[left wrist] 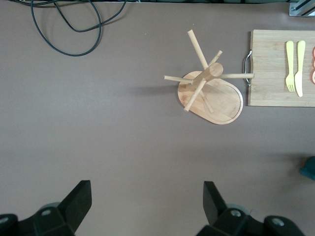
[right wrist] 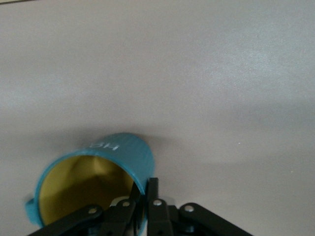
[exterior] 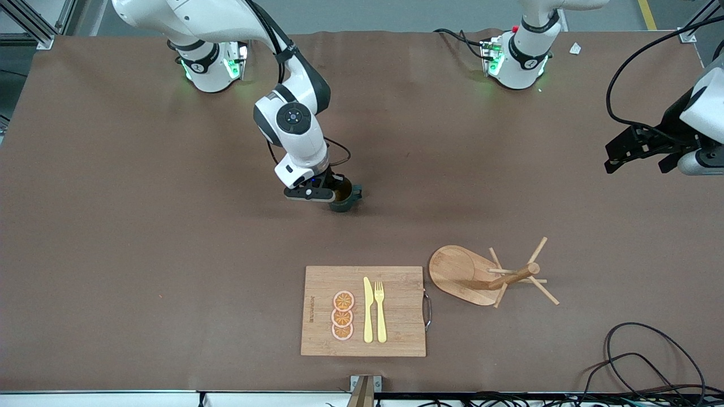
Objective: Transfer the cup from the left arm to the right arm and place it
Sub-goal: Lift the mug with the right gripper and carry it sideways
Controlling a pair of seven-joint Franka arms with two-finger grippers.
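Note:
The dark teal cup [exterior: 346, 200] with a mustard-yellow inside is at the middle of the table, its handle toward the left arm's end. My right gripper [exterior: 332, 193] is shut on its rim, one finger inside and one outside. The right wrist view shows the cup [right wrist: 115, 156] tilted, with the gripper [right wrist: 146, 195] pinching its wall. I cannot tell whether the cup touches the table. My left gripper [exterior: 633, 156] is open and empty, up over the left arm's end of the table. Its fingers [left wrist: 78, 200] stand wide apart around the gripper's middle [left wrist: 146, 201]. An edge of the cup [left wrist: 309, 168] shows there.
A wooden cutting board [exterior: 399, 282] with a yellow knife [exterior: 367, 311], a fork [exterior: 380, 312] and orange slices [exterior: 343, 315] lies nearer the front camera. Beside it stands a wooden mug tree [exterior: 515, 277] on an oval base [exterior: 455, 271]. Black cables [exterior: 650, 362] lie at the front corner.

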